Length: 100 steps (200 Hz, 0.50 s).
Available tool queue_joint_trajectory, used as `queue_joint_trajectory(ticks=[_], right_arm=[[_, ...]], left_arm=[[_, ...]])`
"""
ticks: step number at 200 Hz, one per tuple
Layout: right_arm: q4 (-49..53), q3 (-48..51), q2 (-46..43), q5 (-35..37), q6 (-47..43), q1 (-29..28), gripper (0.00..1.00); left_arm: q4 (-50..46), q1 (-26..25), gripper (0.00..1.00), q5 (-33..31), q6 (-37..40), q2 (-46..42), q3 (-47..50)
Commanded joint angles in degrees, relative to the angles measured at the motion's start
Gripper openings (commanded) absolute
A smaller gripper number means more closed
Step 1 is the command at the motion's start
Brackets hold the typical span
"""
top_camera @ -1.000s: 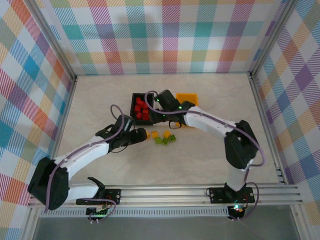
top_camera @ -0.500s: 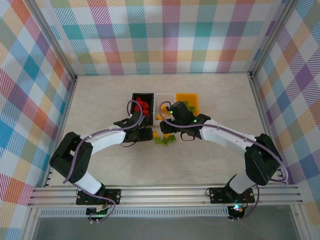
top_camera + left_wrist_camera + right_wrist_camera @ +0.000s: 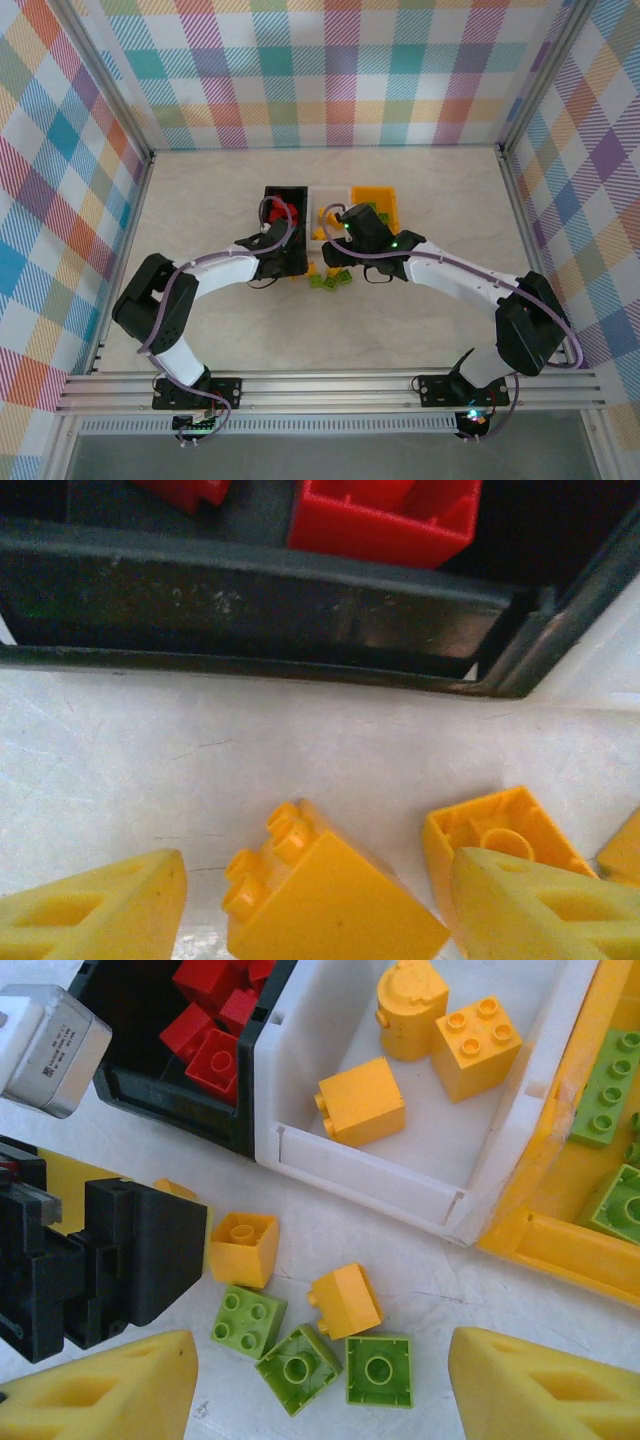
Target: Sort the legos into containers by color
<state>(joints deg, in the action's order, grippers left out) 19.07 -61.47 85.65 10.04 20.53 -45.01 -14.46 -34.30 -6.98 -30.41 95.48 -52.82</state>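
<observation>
Yellow-orange studded plastic brick [image 3: 340, 895] lies between the spread fingers [image 3: 100, 910] of the left gripper [image 3: 318, 905], near the front wall of the black plastic bin [image 3: 250, 590], midway between the side edges of the tabletop [image 3: 200, 200]. Right gripper [image 3: 322, 1390] hangs released over loose lime green bricks [image 3: 378, 1370].

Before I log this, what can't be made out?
Left wrist view: red bricks in the black bin, cut by the top edge.
Right wrist view: green bricks in the orange-yellow bin, cut by the right edge.
Top view: loose bricks, partly under the left arm and right arm, too small to count.
</observation>
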Motion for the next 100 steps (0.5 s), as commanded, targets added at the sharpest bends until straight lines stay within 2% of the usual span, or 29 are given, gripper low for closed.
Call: queue_joint_trajectory(ticks=[1, 18, 40, 75, 100], right_arm=[[-1.22, 0.74, -1.97, 0.68, 0.41, 0.01, 0.68], [-1.23, 0.65, -1.88, 0.59, 0.36, 0.05, 0.68], [-1.6, 0.76, -1.88, 0.37, 0.38, 0.19, 0.68], [-1.89, 0.65, -1.37, 0.24, 0.57, 0.28, 0.68], [-1.74, 0.82, -1.7, 0.33, 0.78, 0.32, 0.68]], left_arm=[[-0.99, 0.12, 0.66, -0.57, 0.09, 0.58, -0.02], [-3.94, 0.12, 0.59, -0.12, -0.27, -0.58, 1.14], [-4.34, 0.11, 0.55, -0.32, -0.28, -3.85, 3.6], [-4.9, 0.12, 0.53, -1.05, 0.23, -3.28, 3.52], [-3.84, 0.12, 0.54, -0.47, 0.15, -1.58, 3.14]])
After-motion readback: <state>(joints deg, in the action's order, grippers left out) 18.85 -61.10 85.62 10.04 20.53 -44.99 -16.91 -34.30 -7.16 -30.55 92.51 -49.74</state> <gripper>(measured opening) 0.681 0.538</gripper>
